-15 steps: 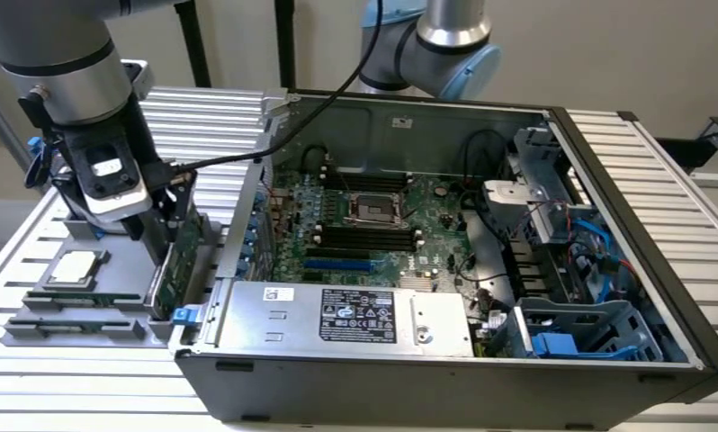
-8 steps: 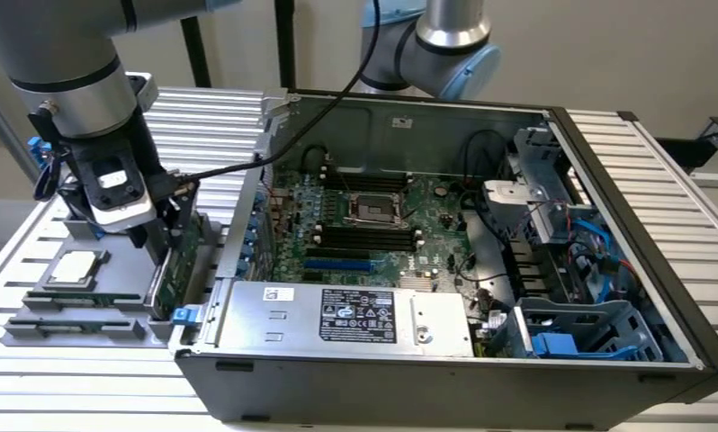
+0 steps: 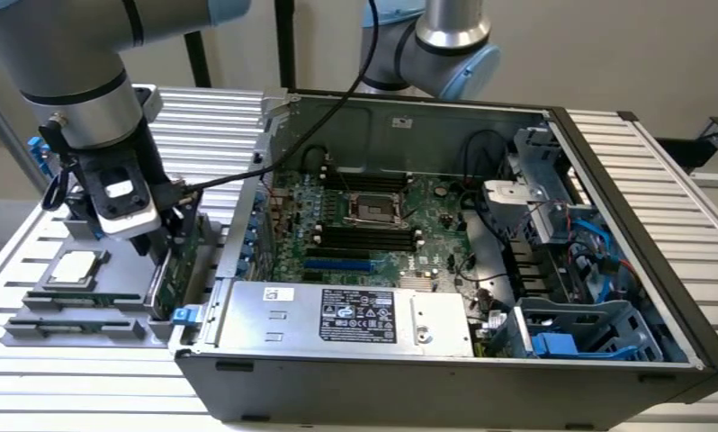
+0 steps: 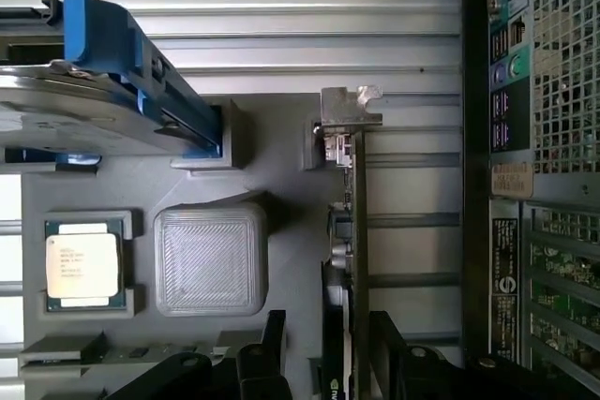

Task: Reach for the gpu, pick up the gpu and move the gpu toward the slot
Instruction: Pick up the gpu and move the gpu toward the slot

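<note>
The gpu (image 4: pixel 357 231) stands on its edge in a grey fixture (image 4: pixel 281 156), a thin green card with its silver bracket (image 4: pixel 349 108) at one end. In the exterior view the gpu (image 3: pixel 176 270) is on the exterior view's left, just outside the computer case. My gripper (image 4: pixel 333 362) is open and low over the card, one black finger (image 4: pixel 272 348) on each side of it, with gaps showing. From outside, the gripper (image 3: pixel 165 241) hangs straight down over the fixture. A blue slot (image 3: pixel 338 266) lies on the motherboard inside the case.
A square CPU chip (image 4: pixel 82 264) and a silver hard drive with blue rails (image 4: pixel 103 105) share the fixture. The open computer case (image 3: pixel 455 382) stands close beside the gpu; its rear panel (image 4: pixel 534 138) runs along the card. A second arm (image 3: pixel 449 45) rises behind the case.
</note>
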Robot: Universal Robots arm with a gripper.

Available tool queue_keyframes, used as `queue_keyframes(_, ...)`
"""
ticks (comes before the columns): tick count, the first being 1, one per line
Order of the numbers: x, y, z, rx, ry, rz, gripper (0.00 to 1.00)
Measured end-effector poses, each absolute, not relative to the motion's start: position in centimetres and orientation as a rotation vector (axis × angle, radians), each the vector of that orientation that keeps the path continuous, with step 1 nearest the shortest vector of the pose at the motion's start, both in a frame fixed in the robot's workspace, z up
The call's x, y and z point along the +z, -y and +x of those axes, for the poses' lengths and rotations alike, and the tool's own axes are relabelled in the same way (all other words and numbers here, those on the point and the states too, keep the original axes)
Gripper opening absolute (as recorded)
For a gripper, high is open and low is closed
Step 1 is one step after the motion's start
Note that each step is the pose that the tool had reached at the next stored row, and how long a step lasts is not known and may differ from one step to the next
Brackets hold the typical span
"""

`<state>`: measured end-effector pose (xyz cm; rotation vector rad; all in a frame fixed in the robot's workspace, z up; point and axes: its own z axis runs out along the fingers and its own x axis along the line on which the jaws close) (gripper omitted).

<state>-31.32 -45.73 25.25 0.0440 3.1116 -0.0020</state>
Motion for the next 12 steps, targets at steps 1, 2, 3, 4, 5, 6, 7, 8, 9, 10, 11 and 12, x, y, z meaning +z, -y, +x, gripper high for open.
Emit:
queue_keyframes(1,25.1,45.73,-31.26,-0.004,-3.111,0.044,0.48)
queue_keyframes(2,24.97,45.73,-31.2,-0.005,-3.111,0.044,0.48)
queue_keyframes(3,24.83,45.73,-31.15,-0.006,-3.111,0.044,0.48)
queue_keyframes(4,24.69,45.73,-31.1,-0.007,-3.111,0.044,0.48)
queue_keyframes(5,24.56,45.73,-31.08,-0.008,-3.111,0.044,0.48)
queue_keyframes(6,24.47,45.73,-31.07,-0.009,-3.111,0.044,0.48)
queue_keyframes(7,24.41,45.73,-31.07,-0.009,-3.111,0.044,0.48)
queue_keyframes(8,24.37,45.73,-31.06,-0.01,-3.111,0.044,0.48)
queue_keyframes(9,24.34,45.72,-31.05,-0.011,-3.111,0.044,0.48)
queue_keyframes(10,24.31,45.7,-31.05,-0.012,-3.111,0.044,0.48)
queue_keyframes(11,24.28,45.68,-31.05,-0.013,-3.11,0.044,0.48)
queue_keyframes(12,24.27,45.65,-31.05,-0.014,-3.11,0.044,0.48)
